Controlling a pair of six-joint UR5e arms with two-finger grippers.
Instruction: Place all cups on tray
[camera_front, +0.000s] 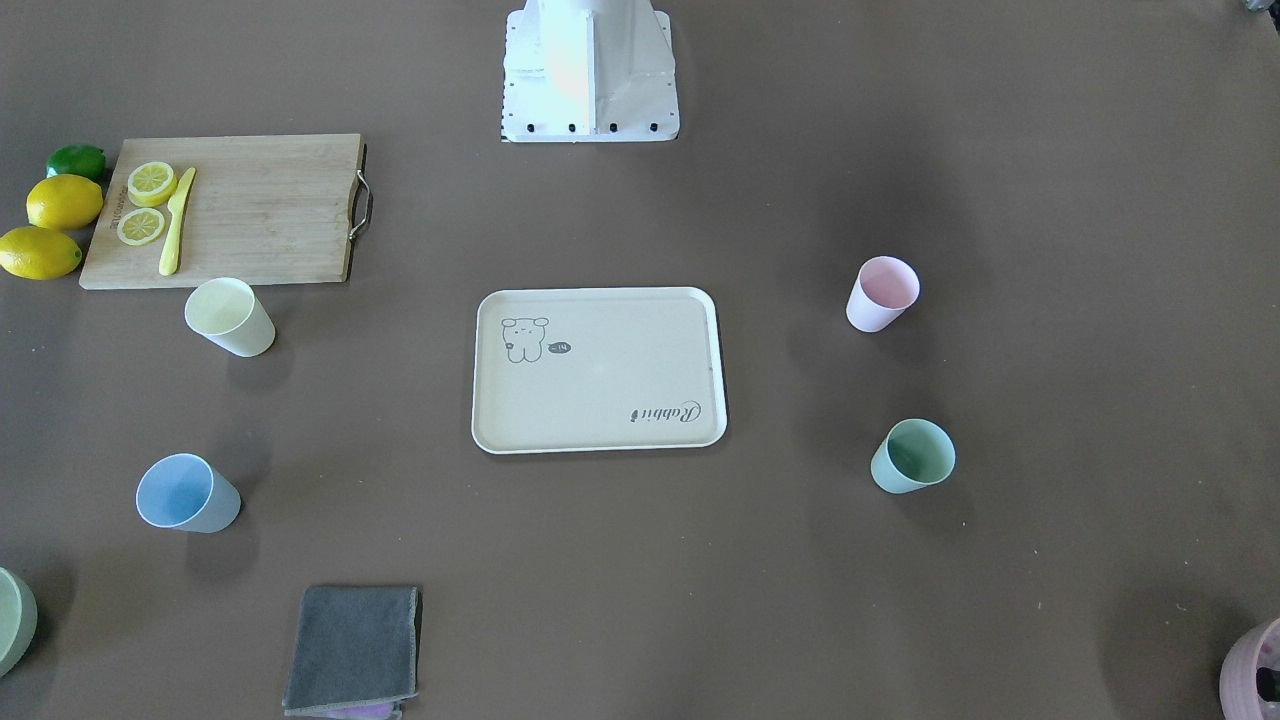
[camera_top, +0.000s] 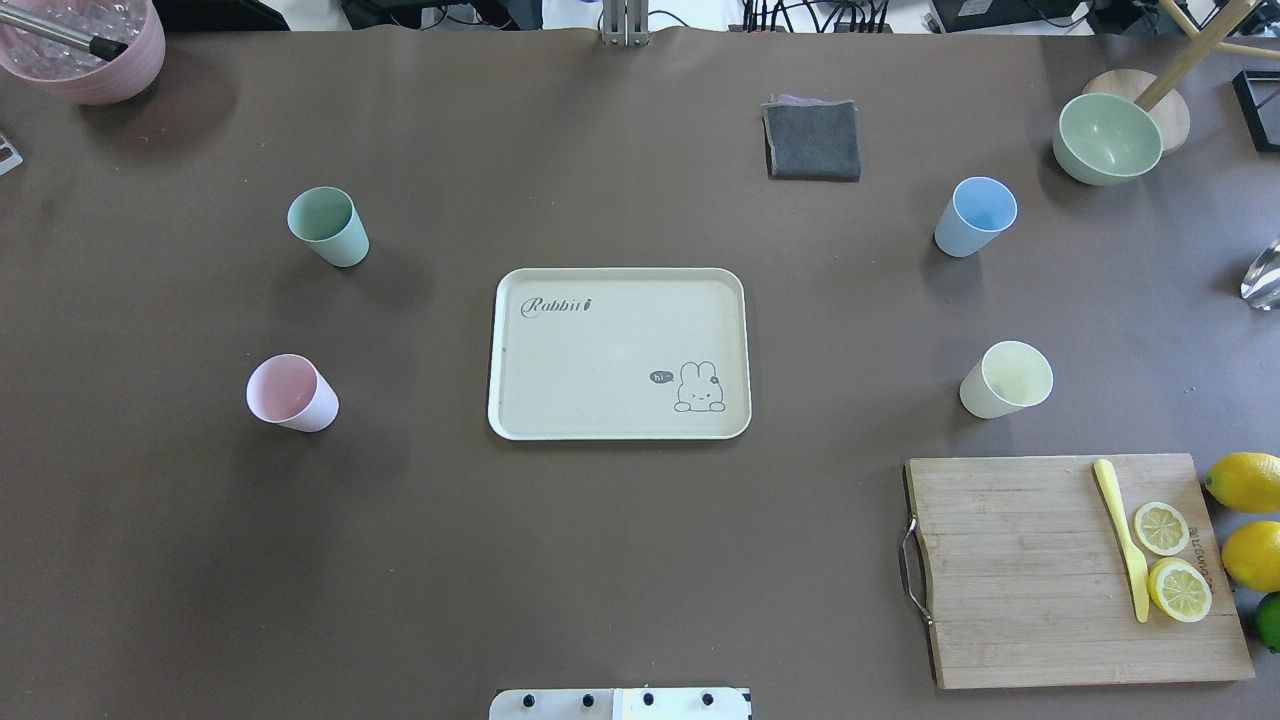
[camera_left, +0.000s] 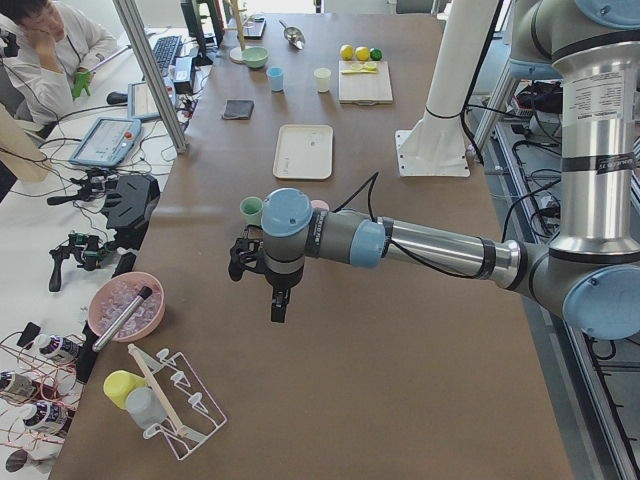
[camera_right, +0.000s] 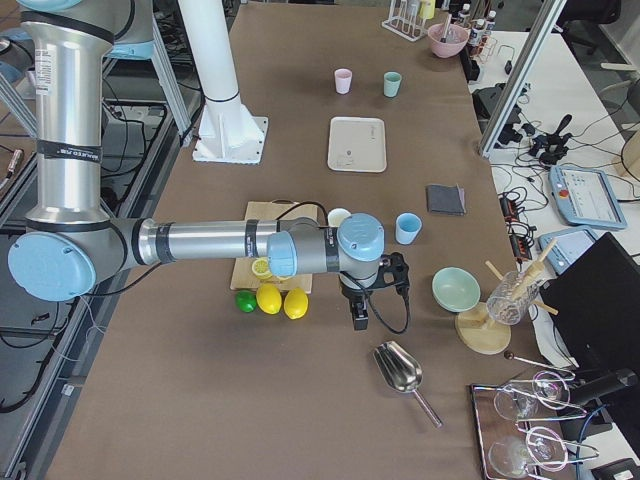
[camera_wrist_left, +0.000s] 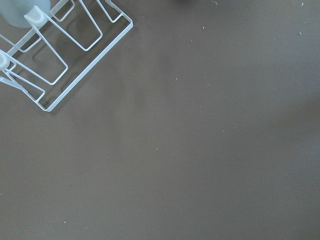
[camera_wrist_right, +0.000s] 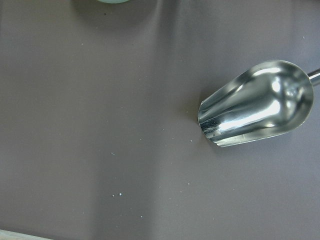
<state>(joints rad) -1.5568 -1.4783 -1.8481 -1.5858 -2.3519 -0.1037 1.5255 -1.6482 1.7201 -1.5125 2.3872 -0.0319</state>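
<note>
The cream tray (camera_top: 600, 350) lies flat at the table's middle with nothing on it. The mint green cup (camera_top: 327, 227) and the pink cup (camera_top: 290, 393) stand to its left. The light blue cup (camera_top: 975, 216) and the pale yellow cup (camera_top: 1006, 380) stand to its right. All stand upright on the table, apart from the tray. My left gripper (camera_left: 275, 300) hangs over the table's left end, short of the mint and pink cups. My right gripper (camera_right: 360, 318) hangs over the right end, past the lemons. Only the side views show them, so I cannot tell whether they are open or shut.
A wooden cutting board (camera_top: 1010, 570) with lemon slices and a yellow knife lies front right, lemons beside it. A grey cloth (camera_top: 812, 140), a green bowl (camera_top: 1107, 138) and a mauve pot (camera_top: 85, 50) sit at the far edge. A metal scoop (camera_wrist_right: 257, 105) and a wire rack (camera_wrist_left: 60, 55) lie below the wrists.
</note>
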